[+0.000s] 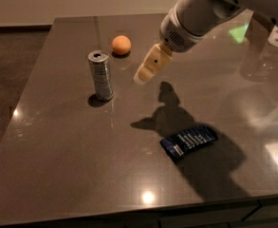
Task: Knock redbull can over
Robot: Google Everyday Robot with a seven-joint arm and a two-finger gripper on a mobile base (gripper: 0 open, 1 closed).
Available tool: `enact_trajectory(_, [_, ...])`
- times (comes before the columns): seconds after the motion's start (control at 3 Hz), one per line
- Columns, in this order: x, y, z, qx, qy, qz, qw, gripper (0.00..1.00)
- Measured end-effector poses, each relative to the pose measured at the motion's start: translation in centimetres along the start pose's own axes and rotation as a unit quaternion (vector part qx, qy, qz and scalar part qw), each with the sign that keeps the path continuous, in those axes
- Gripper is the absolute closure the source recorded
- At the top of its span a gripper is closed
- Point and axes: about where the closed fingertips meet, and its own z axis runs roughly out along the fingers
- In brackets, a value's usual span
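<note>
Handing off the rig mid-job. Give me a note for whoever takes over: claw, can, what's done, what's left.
Claw: hangs over the table, right of the redbull can in the camera view, clear of it.
Redbull can: upright, with the orange ball behind it; the blue packet lies nearer the front.
Done: nothing yet.
Left: probably push the claw sideways into the can to tip it.

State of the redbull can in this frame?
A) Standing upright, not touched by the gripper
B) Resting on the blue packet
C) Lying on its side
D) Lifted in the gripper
A: the redbull can stands upright, and the gripper hovers beside it with a clear gap between them.
</note>
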Motion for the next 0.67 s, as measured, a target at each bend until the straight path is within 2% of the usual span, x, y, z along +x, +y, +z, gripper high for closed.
enact_trajectory(0.67, [-4.6, 2.5, 4.3, -0.040, -0.042, -0.023, 0.9981, 0.00])
